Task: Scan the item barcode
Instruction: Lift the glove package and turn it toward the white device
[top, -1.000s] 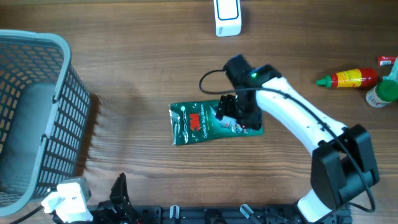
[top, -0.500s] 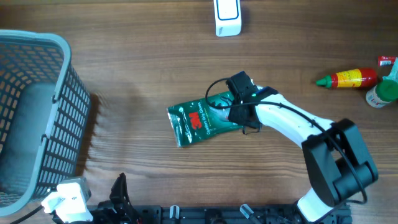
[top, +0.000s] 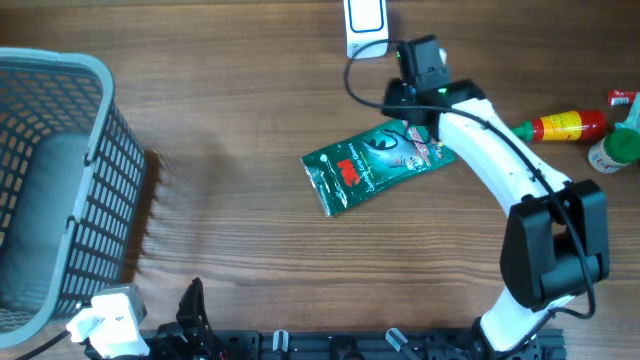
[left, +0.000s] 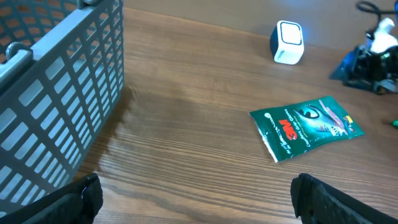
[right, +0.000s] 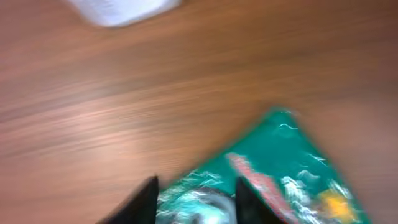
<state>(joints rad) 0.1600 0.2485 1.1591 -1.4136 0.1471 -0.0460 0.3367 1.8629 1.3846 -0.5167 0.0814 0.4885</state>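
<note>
From overhead, the one green packet lies mid-table. Its long axis slants from near-left to far-right, and its far-right end sits at the right gripper. The single white scanner stands at the far edge, just far-left of that gripper, so the packet's way to it looks short: farther and a little left. The right arm is plainly the nearer one; the left gripper sits at the near edge, well apart. Also there are one basket at the left and two bottles at the right, a red bottle and a green-capped bottle. The left wrist view shows its own jaws spread wide with nothing between them. The packet looks flat on the table, logo side up, with no barcode that I can make out. The right wrist view is blurred. Two dark fingers are in the air, clear of the green foil, and a white shape, probably the scanner, is at the far left. They neither clench the packet nor straddle it.
</note>
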